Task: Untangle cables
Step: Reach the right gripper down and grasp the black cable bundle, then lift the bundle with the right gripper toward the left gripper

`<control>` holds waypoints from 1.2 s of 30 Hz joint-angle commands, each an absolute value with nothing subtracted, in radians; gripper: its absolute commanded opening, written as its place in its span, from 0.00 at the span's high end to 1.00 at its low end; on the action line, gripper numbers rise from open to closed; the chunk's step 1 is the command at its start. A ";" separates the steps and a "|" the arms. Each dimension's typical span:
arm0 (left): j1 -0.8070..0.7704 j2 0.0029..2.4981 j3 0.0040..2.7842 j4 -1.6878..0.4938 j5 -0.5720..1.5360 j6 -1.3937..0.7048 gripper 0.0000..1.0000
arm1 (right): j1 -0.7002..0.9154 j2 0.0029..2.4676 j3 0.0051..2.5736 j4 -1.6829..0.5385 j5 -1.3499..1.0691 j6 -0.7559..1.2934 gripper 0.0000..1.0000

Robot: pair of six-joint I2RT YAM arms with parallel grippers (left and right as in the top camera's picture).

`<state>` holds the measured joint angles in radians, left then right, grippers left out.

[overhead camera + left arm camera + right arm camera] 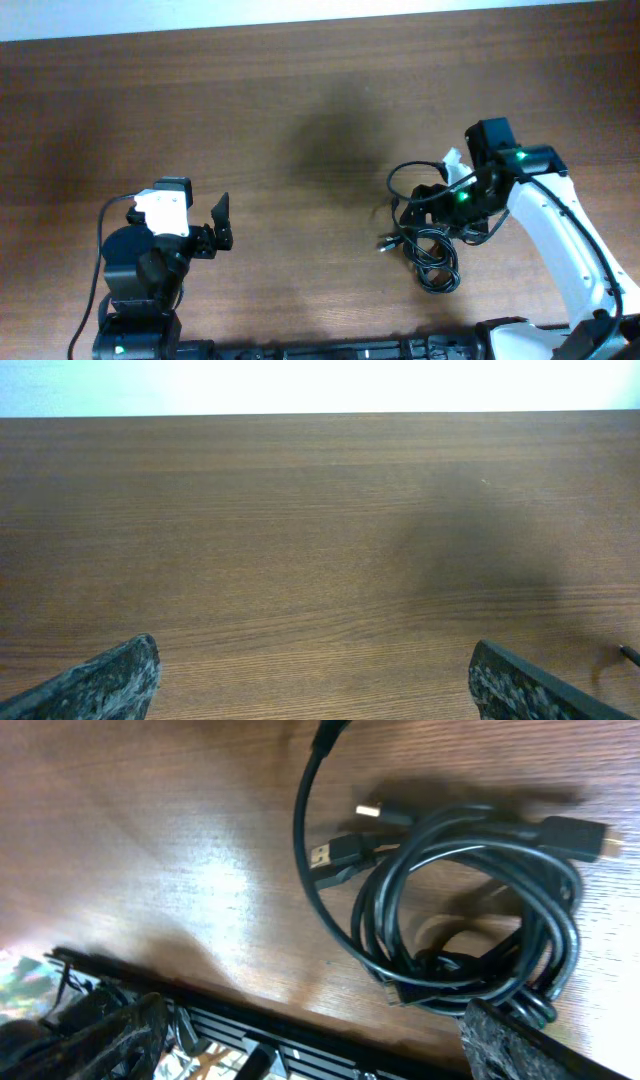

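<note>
The cables (432,250) are thin black cords coiled in a tangled bundle on the wooden table, right of centre, with one loop (400,178) rising toward the back. In the right wrist view the bundle (470,920) shows several plug ends at its top. My right gripper (437,200) hovers over the bundle's far side. It is open (315,1050), with nothing between its fingers, and its right finger is at the bundle's edge. My left gripper (217,228) is open and empty (315,695) at the front left, far from the cables.
The wooden table (300,120) fills the view. A black rail (300,1040) runs along the table's front edge. A cable tip (628,653) shows at the far right of the left wrist view. The left arm's own black wire (103,225) loops beside its base.
</note>
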<state>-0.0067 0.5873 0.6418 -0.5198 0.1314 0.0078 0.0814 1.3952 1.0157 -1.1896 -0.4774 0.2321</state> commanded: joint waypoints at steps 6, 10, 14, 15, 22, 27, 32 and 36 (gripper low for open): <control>-0.002 0.585 0.656 -0.516 0.135 0.023 0.01 | 0.120 1.400 0.909 -1.098 -0.377 0.215 0.07; -0.002 0.585 0.656 -0.514 0.135 0.023 0.01 | 0.120 1.400 0.722 -0.904 -0.418 0.196 0.07; -0.002 0.596 0.656 -0.483 0.135 0.023 0.01 | 0.120 1.400 0.667 -0.858 -0.471 0.191 0.15; -0.002 0.606 0.656 -0.482 0.135 0.023 0.01 | 0.120 1.400 0.650 -0.813 -0.472 0.192 0.21; -0.002 0.669 0.656 -0.480 0.135 0.023 0.01 | 0.120 1.400 0.587 -0.623 -0.540 0.200 0.65; -0.002 0.669 0.656 -0.469 0.162 0.023 0.01 | 0.191 1.400 0.588 -0.336 -0.680 0.309 0.96; -0.002 0.669 0.656 -0.450 0.536 0.023 0.01 | 0.275 1.400 0.590 0.385 -0.917 0.401 0.96; -0.002 0.669 0.656 -0.450 0.566 0.022 0.01 | 0.274 1.400 0.590 0.767 -0.835 0.667 0.96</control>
<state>-0.0051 0.6689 0.6437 -0.4522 0.5213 0.0078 0.2703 1.4094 0.5735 0.6537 -0.8799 0.4351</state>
